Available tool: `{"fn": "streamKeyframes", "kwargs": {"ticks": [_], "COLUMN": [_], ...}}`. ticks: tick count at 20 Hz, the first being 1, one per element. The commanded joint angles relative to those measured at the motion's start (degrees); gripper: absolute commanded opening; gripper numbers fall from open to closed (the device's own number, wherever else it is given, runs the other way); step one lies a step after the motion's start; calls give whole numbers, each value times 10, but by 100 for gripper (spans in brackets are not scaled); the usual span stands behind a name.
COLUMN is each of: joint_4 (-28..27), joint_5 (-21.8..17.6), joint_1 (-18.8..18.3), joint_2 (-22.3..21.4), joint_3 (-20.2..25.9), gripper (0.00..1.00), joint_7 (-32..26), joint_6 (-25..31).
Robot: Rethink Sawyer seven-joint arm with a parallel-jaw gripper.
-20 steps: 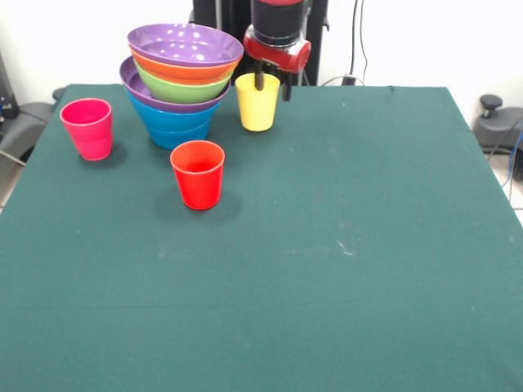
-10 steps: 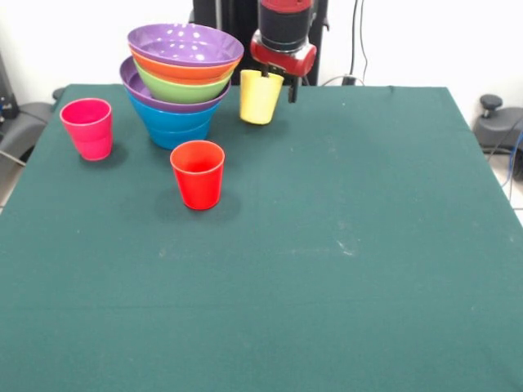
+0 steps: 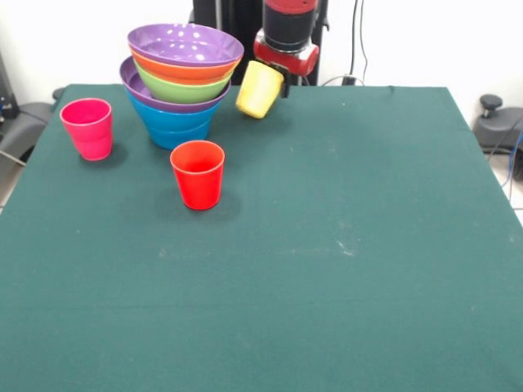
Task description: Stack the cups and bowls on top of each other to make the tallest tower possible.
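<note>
the green table [image 3: 327,269] fills most of the front view. at its far left stands the tower [image 3: 181,82] of nested bowls: blue at the bottom, then a purple rim, lime green, orange, and a wide purple bowl [image 3: 185,44] on top, open side up. the red and black arm [image 3: 288,28] comes down from the top edge just right of the tower. the red cup [image 3: 198,174] stands upright on the cloth in front of the tower, clear of it. the pink cup [image 3: 87,128] stands upright near the table's left edge, apart from the tower. the yellow cup [image 3: 259,89] hangs tilted off the cloth, its rim up toward the gripper [image 3: 279,77], its base swung toward the tower. the jaws are closed on the cup's rim, holding it.
</note>
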Motion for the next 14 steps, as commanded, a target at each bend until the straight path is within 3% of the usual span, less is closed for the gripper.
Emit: {"fn": "streamKeyframes", "kwargs": {"ticks": [1, 6, 11, 14], "joint_4": [-83, -82, -85, -88], "joint_5": [29, 48, 51, 52], "joint_1": [31, 54, 52, 42], "joint_2": [15, -35, -132, -173], "joint_3": [21, 9, 15, 24], "gripper": [0, 0, 0, 0], "joint_7": [85, 84, 52, 41], "joint_6": [-30, 39, 201, 265]}}
